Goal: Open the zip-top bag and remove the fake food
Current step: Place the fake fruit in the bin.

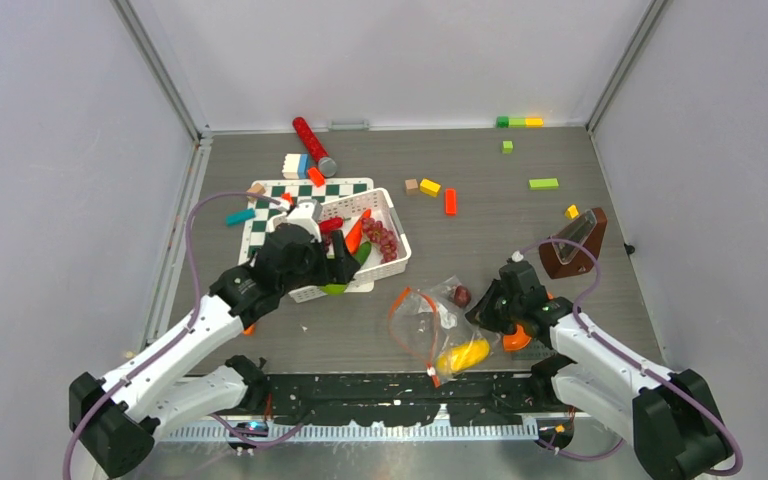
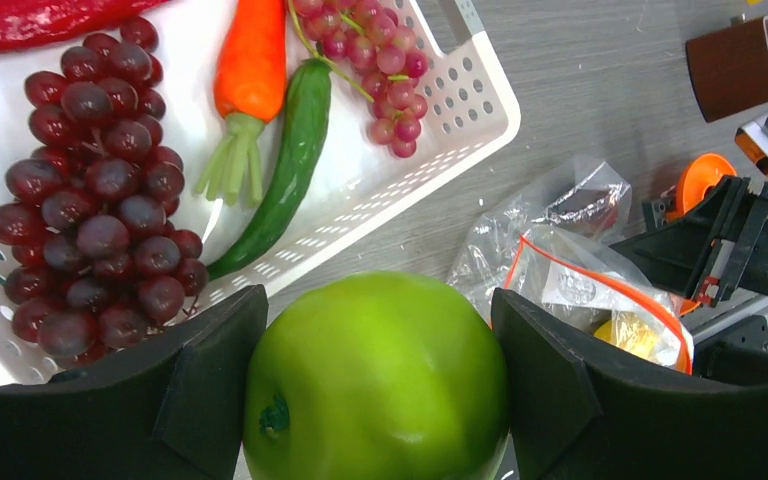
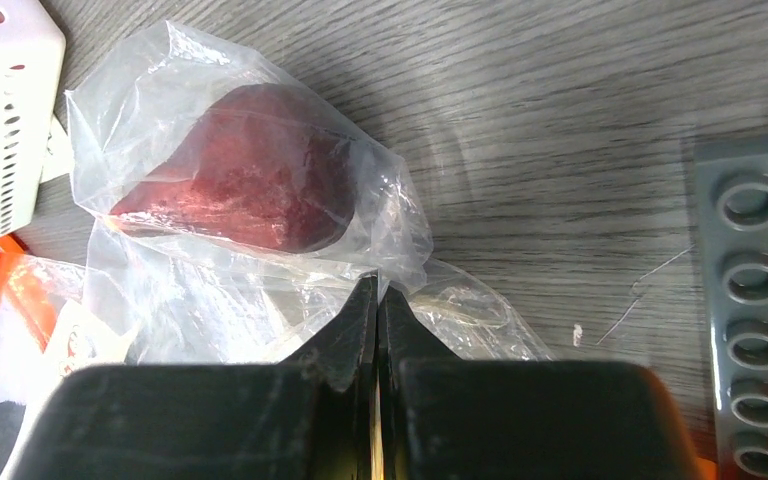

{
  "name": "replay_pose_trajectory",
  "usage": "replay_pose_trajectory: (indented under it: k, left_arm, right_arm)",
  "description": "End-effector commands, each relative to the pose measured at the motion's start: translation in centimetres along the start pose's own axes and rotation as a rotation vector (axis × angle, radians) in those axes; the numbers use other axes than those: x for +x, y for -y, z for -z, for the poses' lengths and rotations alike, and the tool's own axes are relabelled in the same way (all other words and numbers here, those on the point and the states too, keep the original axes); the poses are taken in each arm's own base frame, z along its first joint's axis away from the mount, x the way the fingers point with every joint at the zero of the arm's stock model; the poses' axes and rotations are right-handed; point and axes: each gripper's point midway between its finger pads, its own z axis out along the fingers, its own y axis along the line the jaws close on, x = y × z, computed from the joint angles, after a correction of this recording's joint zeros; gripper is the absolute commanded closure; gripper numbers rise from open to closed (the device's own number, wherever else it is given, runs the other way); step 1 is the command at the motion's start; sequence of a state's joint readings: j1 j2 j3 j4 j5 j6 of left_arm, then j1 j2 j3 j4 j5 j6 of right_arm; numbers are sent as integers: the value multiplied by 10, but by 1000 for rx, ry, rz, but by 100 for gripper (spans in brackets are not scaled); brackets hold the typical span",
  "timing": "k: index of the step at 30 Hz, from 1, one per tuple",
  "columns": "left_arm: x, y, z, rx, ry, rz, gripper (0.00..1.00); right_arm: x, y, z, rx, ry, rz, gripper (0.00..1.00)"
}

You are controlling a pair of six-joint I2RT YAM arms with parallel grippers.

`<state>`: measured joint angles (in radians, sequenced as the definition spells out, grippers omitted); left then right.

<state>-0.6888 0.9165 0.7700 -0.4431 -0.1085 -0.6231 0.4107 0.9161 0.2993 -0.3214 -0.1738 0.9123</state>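
Nearest the arm bases, the zip-top bag (image 1: 430, 320) lies flat on the table (image 1: 520, 240) with a yellow piece (image 1: 463, 355) inside its near end. The right gripper (image 3: 377, 290) is closed tight, pinching a fold of the clear film, which anchors the bag. Further off, the left gripper (image 2: 378, 310) stands wide around a green apple (image 2: 375, 385) that fills the gap between its pads, at the near wall of the white basket (image 2: 480, 110).

The step looks like dropping the apple in. It would go best if the arm carried it past the wall, over a bare patch beside the grapes (image 2: 100, 200), and let go low so the round fruit cannot bounce out.

The right wrist view best shows the pinch itself and a dark red piece (image 3: 240, 190) tucked in a bag corner. Only the left wrist view shows the carrot (image 2: 250, 60) and long green vegetable (image 2: 285, 170) clearly. The top view alone gives the whole layout
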Motion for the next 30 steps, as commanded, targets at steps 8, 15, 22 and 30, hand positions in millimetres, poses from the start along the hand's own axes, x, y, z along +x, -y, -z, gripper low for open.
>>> replay_pose_trajectory:
  k: [8, 15, 22, 30]
  left_arm:
    - [-50, -7, 2, 39, 50, 10, 39]
    - [-59, -24, -12, 20, 34, 34, 39]
    - [-64, -41, -32, -26, 16, 22, 39]
    - [-90, -80, -55, -118, 29, 47, 40]
  right_arm:
    - [-6, -7, 6, -12, 28, 24, 100]
    - [-6, -8, 8, -18, 32, 26, 100]
    - [-6, -5, 9, -9, 34, 31, 100]
    - [-6, -6, 11, -13, 35, 31, 100]
